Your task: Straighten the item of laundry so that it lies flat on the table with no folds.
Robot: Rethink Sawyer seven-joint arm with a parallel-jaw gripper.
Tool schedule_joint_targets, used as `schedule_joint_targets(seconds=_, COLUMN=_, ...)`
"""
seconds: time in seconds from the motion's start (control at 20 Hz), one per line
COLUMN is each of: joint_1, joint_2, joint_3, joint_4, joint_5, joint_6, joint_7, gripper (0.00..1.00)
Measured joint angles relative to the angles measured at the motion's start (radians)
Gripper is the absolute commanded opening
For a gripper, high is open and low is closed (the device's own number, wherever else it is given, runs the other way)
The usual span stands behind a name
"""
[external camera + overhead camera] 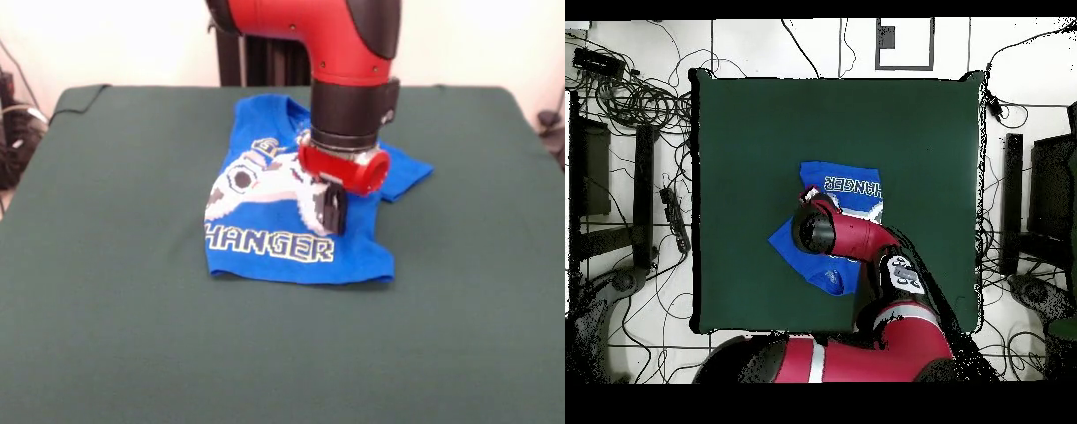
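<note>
I'm judging the blue T-shirt (291,234) to be light, soft and limp: it will drape and bunch, so I'd take it by a free hem corner or sleeve edge, not the middle. It is lying near the middle of the green desk (132,309), its left side folded under so the lettering is reading only "HANGER" below the controller print. The gripper (333,212) is pressing down onto the print; the jaws are clenched.
</note>
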Motion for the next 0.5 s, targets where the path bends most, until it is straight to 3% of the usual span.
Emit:
schedule_joint_targets(seconds=0.3, joint_1=0.026, joint_2=-0.001, joint_3=-0.053, joint_4=0.000, joint_5=0.018, joint_6=0.284, joint_7=0.000, gripper=0.00)
schedule_joint_targets(seconds=0.5, joint_1=0.028, joint_2=0.011, joint_3=-0.063, joint_4=-0.006, joint_5=0.018, joint_6=0.308, joint_7=0.000, gripper=0.00)
